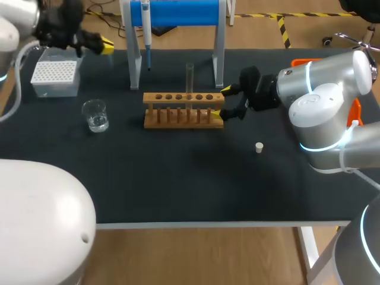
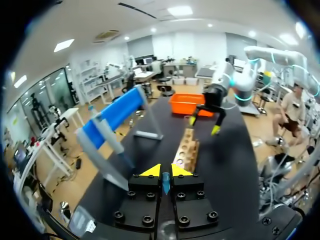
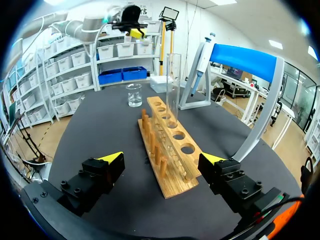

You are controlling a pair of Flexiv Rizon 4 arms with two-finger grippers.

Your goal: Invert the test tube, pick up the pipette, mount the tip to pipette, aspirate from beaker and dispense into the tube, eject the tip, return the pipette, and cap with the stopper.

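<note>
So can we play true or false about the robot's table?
1. The test tube stands upright in the wooden rack. True.
2. The right end effector holds the pipette. False: the pipette hangs on the stand, and the right end effector is open at the end of the rack.
3. The stopper is on the test tube. False: it sits on the table, away from the rack.
4. The beaker stands on the table, apart from the rack. True.
</note>
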